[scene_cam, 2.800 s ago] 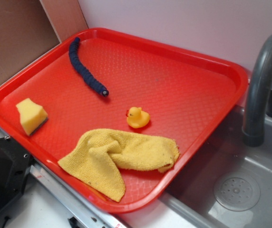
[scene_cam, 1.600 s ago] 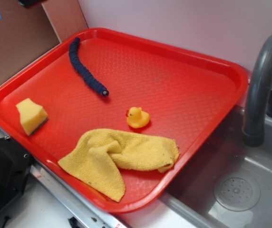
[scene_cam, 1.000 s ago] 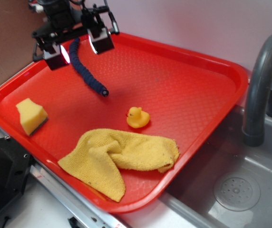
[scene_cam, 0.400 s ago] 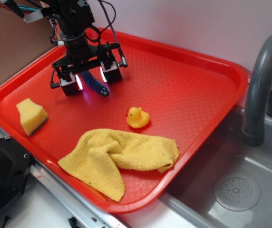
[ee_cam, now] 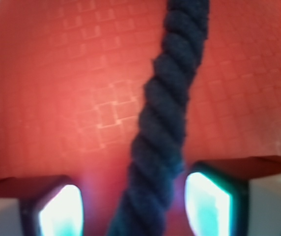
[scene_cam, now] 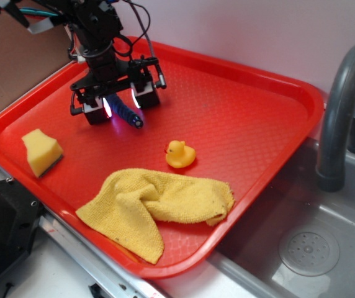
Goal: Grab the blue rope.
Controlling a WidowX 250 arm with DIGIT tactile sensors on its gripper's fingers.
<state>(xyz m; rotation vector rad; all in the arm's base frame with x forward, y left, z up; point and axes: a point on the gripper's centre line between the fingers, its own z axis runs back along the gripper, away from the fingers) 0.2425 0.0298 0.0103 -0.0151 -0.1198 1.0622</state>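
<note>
Red plastic tray (scene_cam: 252, 93), waffle-textured floor, raised rim, holds all loose items. Blue rope (scene_cam: 125, 110): dark navy, thick twisted braid, knobbly, dark tip with a small pale spot at near end; lies in the far-left part of the tray, mostly hidden under the arm in the exterior view. Gripper (scene_cam: 121, 103) low over the rope; jaws spread, one finger each side. Wrist view: rope (ee_cam: 167, 128) runs between the two glowing pads (ee_cam: 207, 201), gap visible on the left side; right side close, contact not clear. Yellow sponge (scene_cam: 41, 151), blocky wedge, near left rim. Yellow duck (scene_cam: 179, 154), smooth, mid-tray. Yellow cloth (scene_cam: 156, 205), crumpled terry, at the front rim. Grey sink (scene_cam: 314, 242) and curved faucet (scene_cam: 341, 105) to the right.
</note>
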